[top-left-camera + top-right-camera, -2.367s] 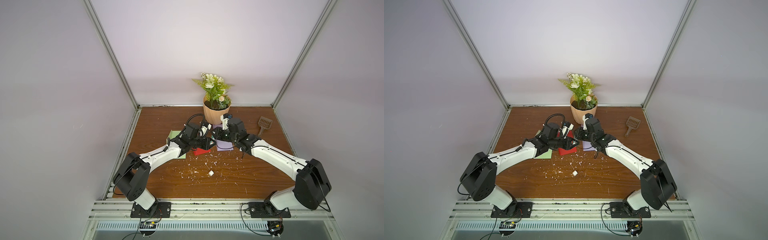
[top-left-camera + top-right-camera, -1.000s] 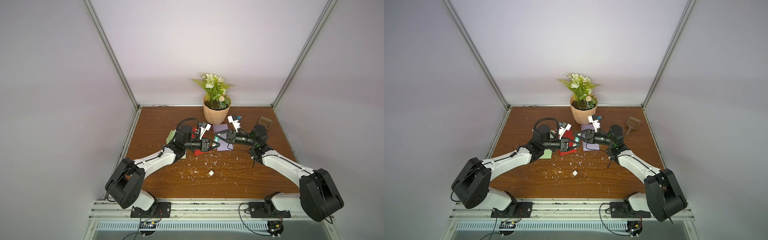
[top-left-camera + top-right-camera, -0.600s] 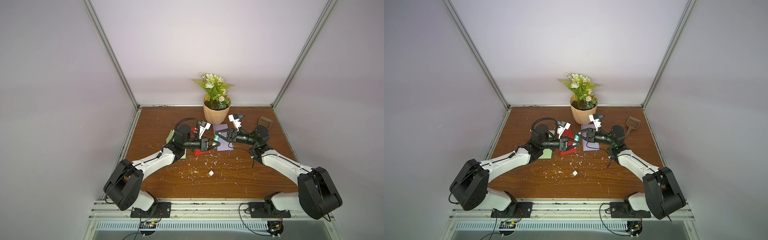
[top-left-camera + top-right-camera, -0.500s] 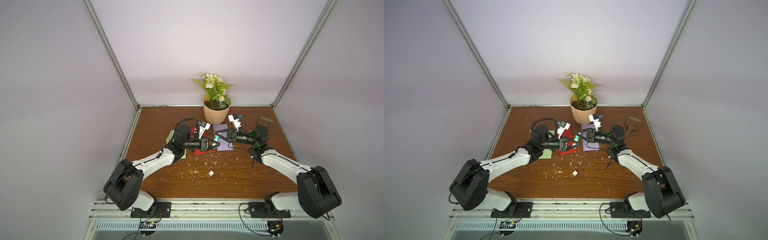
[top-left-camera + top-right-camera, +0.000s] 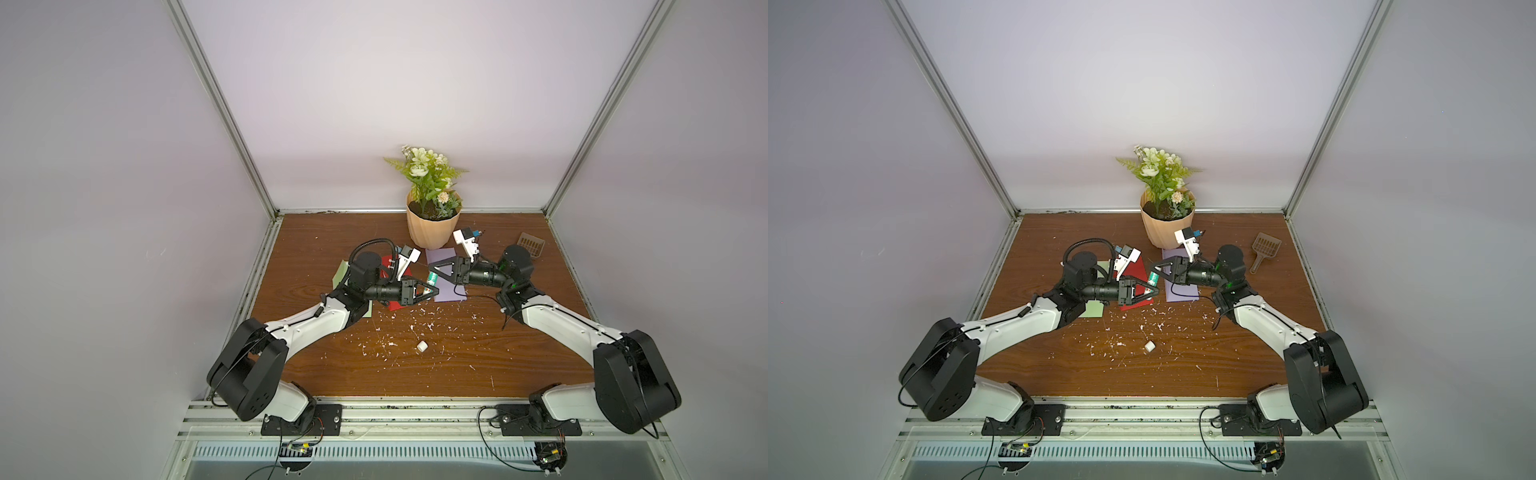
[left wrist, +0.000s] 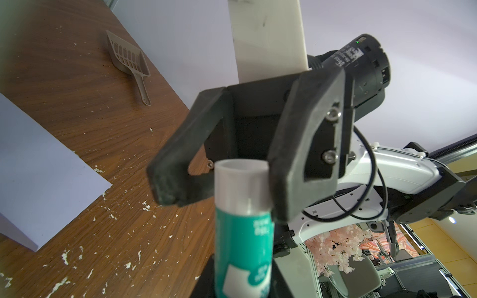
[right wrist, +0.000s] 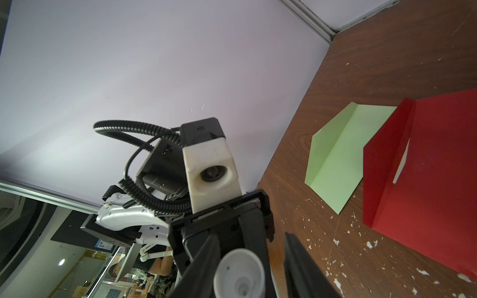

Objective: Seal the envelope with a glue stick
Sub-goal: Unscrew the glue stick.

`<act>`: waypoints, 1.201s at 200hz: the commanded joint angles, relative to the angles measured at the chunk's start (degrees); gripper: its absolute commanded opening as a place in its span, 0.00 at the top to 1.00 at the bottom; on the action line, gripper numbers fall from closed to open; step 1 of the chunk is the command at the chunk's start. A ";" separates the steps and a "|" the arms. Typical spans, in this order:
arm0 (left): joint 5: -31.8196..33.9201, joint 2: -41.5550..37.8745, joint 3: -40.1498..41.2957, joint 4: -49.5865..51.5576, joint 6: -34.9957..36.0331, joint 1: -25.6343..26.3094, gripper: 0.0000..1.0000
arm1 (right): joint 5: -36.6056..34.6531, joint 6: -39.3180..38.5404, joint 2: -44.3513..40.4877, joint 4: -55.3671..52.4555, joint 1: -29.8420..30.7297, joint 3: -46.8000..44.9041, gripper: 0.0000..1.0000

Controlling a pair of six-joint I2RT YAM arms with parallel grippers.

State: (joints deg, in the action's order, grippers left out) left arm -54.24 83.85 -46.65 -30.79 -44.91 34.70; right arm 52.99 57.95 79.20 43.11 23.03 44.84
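My left gripper is shut on the glue stick, a white tube with a green label, and holds it above the table. The stick's white end points at my right gripper. That gripper is open around the white end: one finger lies against it, the other stands clear. In the right wrist view the round end sits between the fingers. A red envelope with its flap raised lies below, between a green one and a purple one.
A potted plant stands at the back, just behind the grippers. A brown scoop lies at the back right. A small white cap-like piece lies loose mid-table among scattered white flakes.
Both grippers rose from low over the envelopes and turned to face each other. The right gripper then edged left onto the stick's white end. The left grip is unchanged.
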 commanded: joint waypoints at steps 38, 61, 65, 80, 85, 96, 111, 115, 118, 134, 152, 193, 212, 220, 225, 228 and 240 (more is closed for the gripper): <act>-0.68 1.02 -0.09 -2.26 -0.80 -0.63 0.99 | -2.27 -5.54 -1.85 -5.66 0.02 3.02 0.67; -0.14 1.39 -0.02 -1.67 -0.38 -0.66 0.99 | -1.91 -4.64 -1.85 -4.93 0.05 3.39 0.80; 0.07 1.48 -0.01 -1.47 -0.22 -0.68 0.99 | -1.80 -4.54 -1.85 -4.85 0.04 3.48 0.82; 0.45 1.82 -0.02 -0.65 0.32 -0.68 0.99 | -1.74 -4.34 -1.85 -5.06 0.10 3.66 0.87; 0.68 2.00 -0.15 -0.33 0.53 -0.62 0.99 | -1.82 -4.46 -1.74 -5.28 0.13 3.71 0.87; 1.03 2.34 -0.40 0.59 1.12 -0.68 0.99 | -2.08 -5.13 -1.68 -6.83 0.33 4.06 0.89; 2.18 2.60 -0.91 2.82 2.65 -0.65 1.00 | -3.29 -6.52 -1.49 -9.75 0.68 4.55 0.91; 2.74 2.67 -1.15 3.98 3.37 -0.66 1.00 | -3.85 -7.11 -1.34 -10.85 0.79 4.81 0.92; 3.24 2.69 -1.38 5.09 4.04 -0.64 1.00 | -4.32 -7.64 -1.27 -12.02 0.79 5.00 0.92; 7.19 2.81 -3.51 12.23 8.15 -0.48 1.00 | -9.13 -12.22 -0.80 -21.09 1.68 7.45 0.97; 13.47 3.45 -6.65 20.89 13.22 0.09 1.00 | -18.01 -17.83 0.61 -32.68 3.77 11.45 1.00; 23.88 6.95 -11.53 28.56 16.25 1.55 1.00 | -38.13 -23.53 5.83 -45.95 10.89 18.95 1.00; 28.01 8.85 -13.03 30.98 16.47 2.19 1.00 | -43.42 -23.83 7.69 -47.56 12.69 20.45 1.00; 30.18 9.48 -13.73 32.34 16.75 2.54 1.00 | -46.18 -24.22 8.11 -48.45 13.40 20.96 1.00; 31.58 9.76 -14.16 33.23 16.85 2.78 1.00 | -47.95 -24.57 8.25 -49.12 13.77 21.42 1.00; 32.43 10.00 -14.36 33.74 16.97 2.93 1.00 | -49.20 -24.89 8.25 -49.50 14.06 21.62 1.00; 35.07 10.62 -15.10 35.16 16.96 3.26 1.00 | -52.96 -25.88 8.21 -50.82 15.12 22.58 1.00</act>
State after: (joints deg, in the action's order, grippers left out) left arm -28.88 93.10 -58.98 -1.06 -29.26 36.80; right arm 10.17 36.62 88.38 -2.09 35.14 64.47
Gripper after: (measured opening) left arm 0.262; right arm 0.258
